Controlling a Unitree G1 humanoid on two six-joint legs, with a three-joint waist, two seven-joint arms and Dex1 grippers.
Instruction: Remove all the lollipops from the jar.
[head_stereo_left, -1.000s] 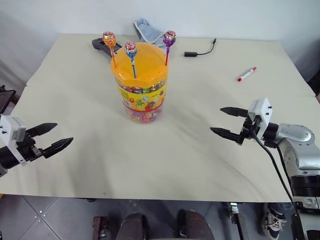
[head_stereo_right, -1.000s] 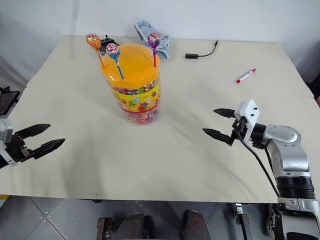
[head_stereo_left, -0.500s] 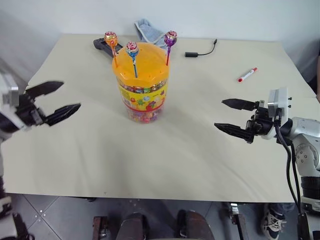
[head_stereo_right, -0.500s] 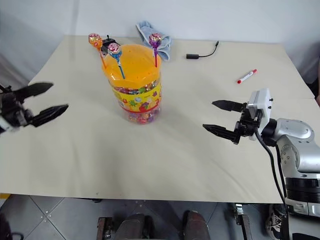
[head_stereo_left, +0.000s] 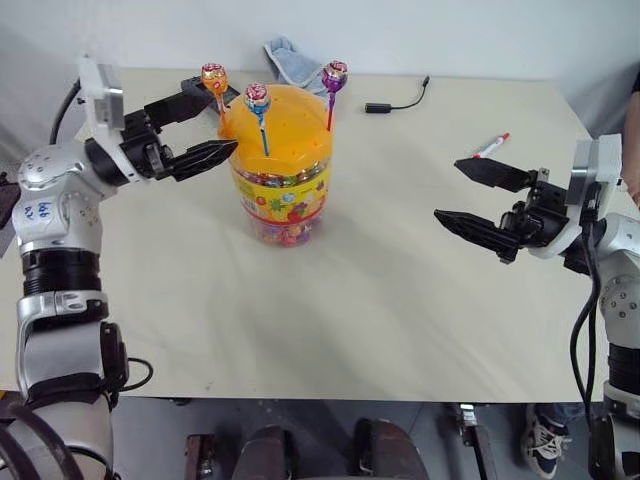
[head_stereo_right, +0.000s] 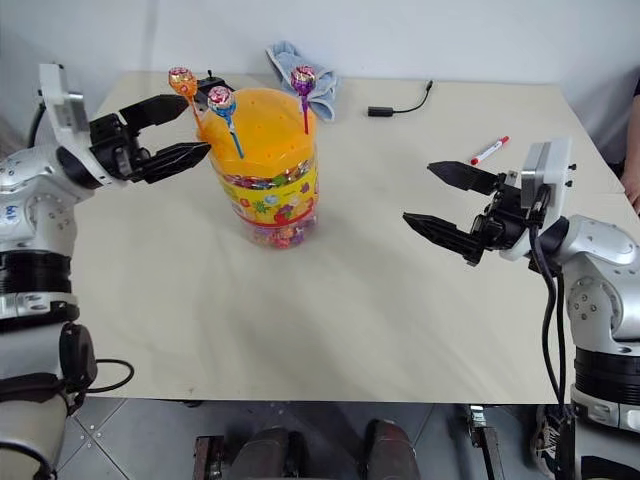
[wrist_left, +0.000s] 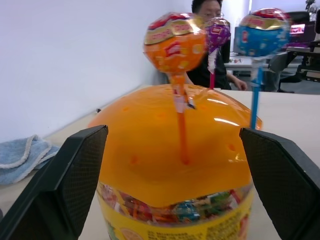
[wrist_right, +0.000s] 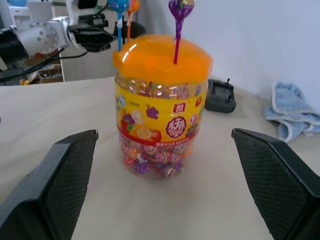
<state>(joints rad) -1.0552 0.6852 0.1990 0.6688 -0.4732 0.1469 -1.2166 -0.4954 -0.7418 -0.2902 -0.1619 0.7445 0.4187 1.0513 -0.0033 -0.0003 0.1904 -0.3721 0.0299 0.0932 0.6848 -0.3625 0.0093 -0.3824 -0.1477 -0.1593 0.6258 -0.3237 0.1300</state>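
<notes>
Your left gripper (head_stereo_left: 215, 128) is wide open, empty, just left of the jar (head_stereo_left: 281, 165), level with the orange lollipop (head_stereo_left: 213, 78). All three lollipops sit in the lid, none out. Approach step: next, close on the orange stick and lift. Your right gripper (head_stereo_left: 469, 198) is open, empty, well right of the jar.

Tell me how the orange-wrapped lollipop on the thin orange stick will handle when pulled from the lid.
The orange-wrapped lollipop on its thin orange stick is probably light. Its glossy wrapper may be slippery in a claw. The stick stands in a hole in the domed orange lid, so a sideways pull might bend it.
</notes>
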